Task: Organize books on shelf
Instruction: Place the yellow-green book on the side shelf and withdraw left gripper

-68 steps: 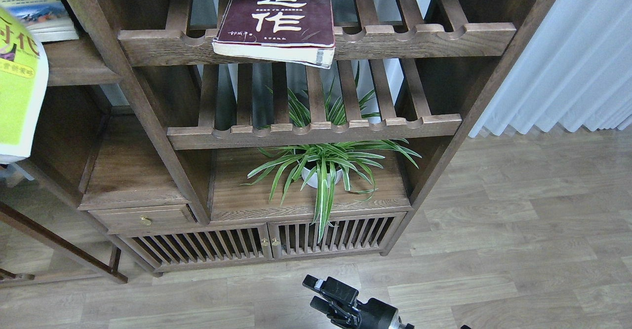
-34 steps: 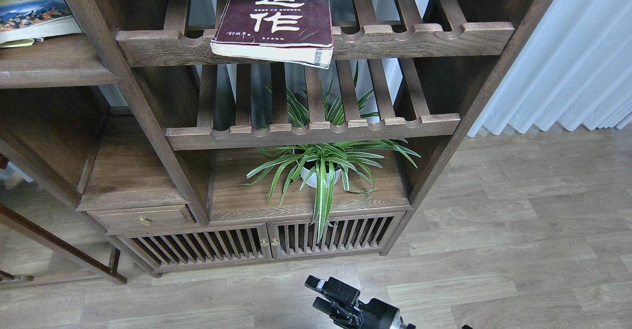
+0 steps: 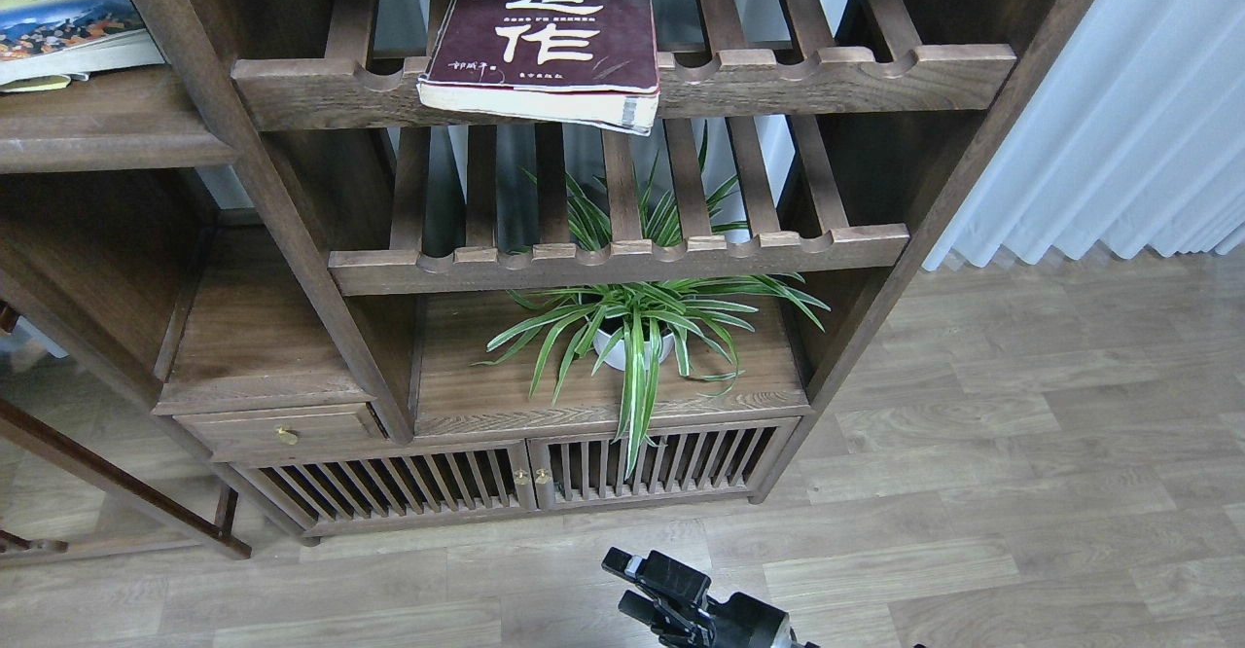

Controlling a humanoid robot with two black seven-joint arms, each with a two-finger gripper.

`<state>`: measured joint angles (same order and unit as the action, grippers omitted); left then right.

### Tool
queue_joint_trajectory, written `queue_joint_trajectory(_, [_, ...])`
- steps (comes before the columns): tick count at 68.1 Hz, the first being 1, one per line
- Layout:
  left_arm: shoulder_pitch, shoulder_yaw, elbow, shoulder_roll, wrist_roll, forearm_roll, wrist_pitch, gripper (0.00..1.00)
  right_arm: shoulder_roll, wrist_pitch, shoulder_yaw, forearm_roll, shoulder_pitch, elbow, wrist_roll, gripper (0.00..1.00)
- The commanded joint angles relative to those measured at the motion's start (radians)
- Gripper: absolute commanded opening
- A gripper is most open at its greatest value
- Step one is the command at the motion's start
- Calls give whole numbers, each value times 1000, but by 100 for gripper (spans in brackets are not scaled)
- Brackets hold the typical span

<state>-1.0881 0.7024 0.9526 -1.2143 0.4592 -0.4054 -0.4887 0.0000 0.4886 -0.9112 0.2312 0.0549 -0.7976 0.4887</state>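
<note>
Fingers (image 3: 642, 585) seemingly apart, empty; maroon book (image 3: 550, 30) lies flat, long axis running front-to-back.

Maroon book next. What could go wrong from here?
1. The maroon book lies flat on the slatted rack, its near edge overhanging the scalloped rail; a clumsy grasp could tip it off onto the potted plant below.
2. The shelf is far left, past an upright post; the carried book could clip it.
3. The small book already lies there; sliding another in might shove it.
</note>
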Motion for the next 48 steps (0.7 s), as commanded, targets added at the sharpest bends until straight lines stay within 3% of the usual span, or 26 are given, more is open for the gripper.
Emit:
queue_joint_trajectory(1, [-38, -3, -32, 30, 7, 0, 0, 0, 0, 0, 0, 0, 6, 0, 0, 97])
queue_joint_trajectory(26, [-125, -3, -225, 156, 29, 3, 0, 1, 0, 0, 0, -1, 14, 0, 0, 98])
queue_joint_trajectory(48, [-145, -3, -314, 271, 29, 11, 0, 1, 0, 0, 0, -1, 29, 0, 0, 98])
